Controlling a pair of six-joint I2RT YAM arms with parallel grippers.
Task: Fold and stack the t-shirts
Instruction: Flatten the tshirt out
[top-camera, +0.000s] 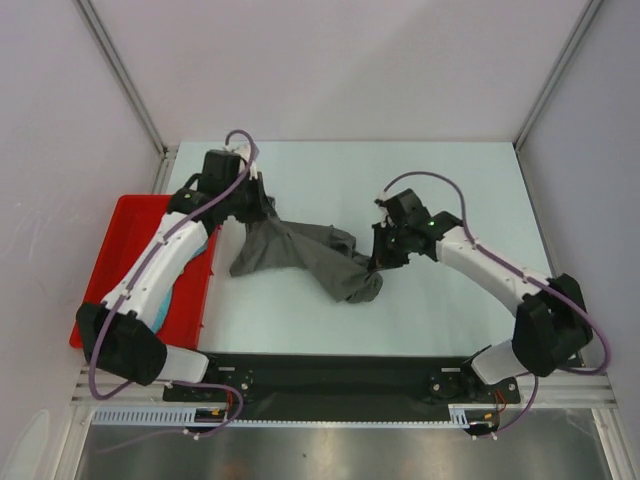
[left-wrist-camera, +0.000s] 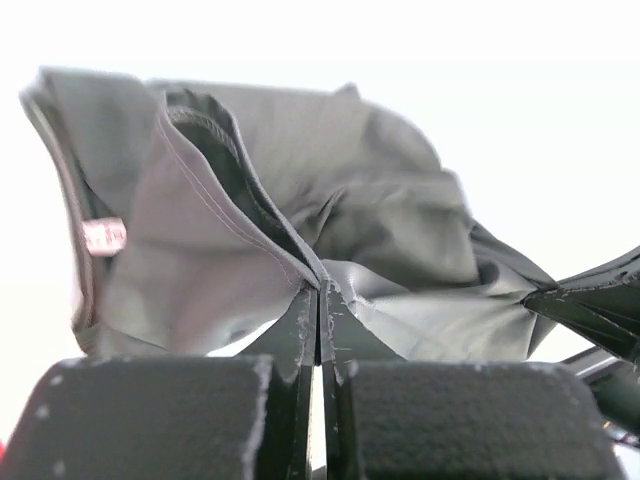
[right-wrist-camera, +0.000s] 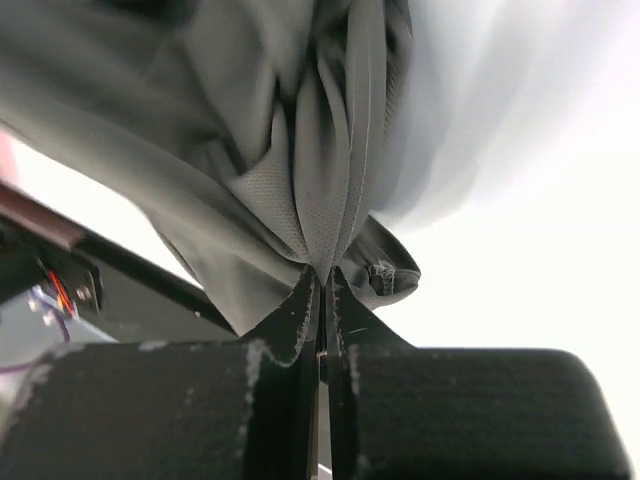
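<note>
The dark grey t-shirt (top-camera: 300, 255) hangs stretched between the two arms above the middle of the pale tabletop (top-camera: 440, 180), bunched and creased, with its lower folds sagging toward the surface. Whether those folds touch the surface cannot be told.

The left pincer (top-camera: 250, 218) is pressed together on an edge of the grey t-shirt at the cloth's left end. In the left wrist view, the left pincer (left-wrist-camera: 318, 300) has both tips meeting with a thin fold of the grey t-shirt (left-wrist-camera: 300, 190) caught between them. The collar opening gapes just above, and a small label (left-wrist-camera: 103, 237) shows at the far left of the cloth.

The right pincer (top-camera: 378, 262) pinches the grey t-shirt at its right end, where the cloth gathers into a twisted bundle. In the right wrist view, the right pincer (right-wrist-camera: 322, 288) is shut tight on several pleats of the grey t-shirt (right-wrist-camera: 300, 150), which rise up from the tips.

The teal t-shirt (top-camera: 203, 247) lies in the red tray (top-camera: 120, 235) at the left side of the tabletop, mostly hidden under the left arm. It is apart from the grey one.
</note>
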